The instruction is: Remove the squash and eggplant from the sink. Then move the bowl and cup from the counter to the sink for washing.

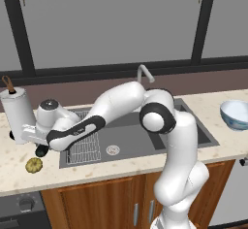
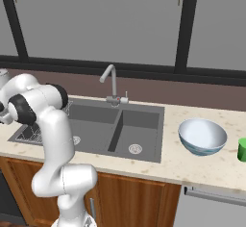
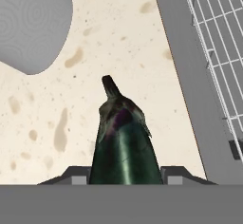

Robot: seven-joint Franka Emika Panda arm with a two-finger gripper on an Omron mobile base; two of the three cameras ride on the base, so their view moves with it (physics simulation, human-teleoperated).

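My gripper (image 3: 124,176) is shut on the eggplant (image 3: 122,137), dark and glossy, whose stem end points away over the beige counter (image 3: 118,33). From the left base camera the gripper (image 1: 40,145) hangs low over the counter just left of the sink (image 1: 131,140), with the eggplant (image 1: 42,151) under it. The yellow-brown squash (image 1: 34,165) lies on the counter close in front of it. The bowl (image 1: 236,114) (image 2: 202,137) stands on the counter right of the sink (image 2: 96,120). Beside it, at the frame edge, is the green cup (image 2: 242,150).
A white paper-towel roll (image 1: 17,114) stands on the counter right behind the gripper. A wire rack (image 1: 85,148) (image 3: 213,52) lies in the left basin. The steel faucet (image 2: 111,81) rises behind the sink. Dark window frames line the back wall.
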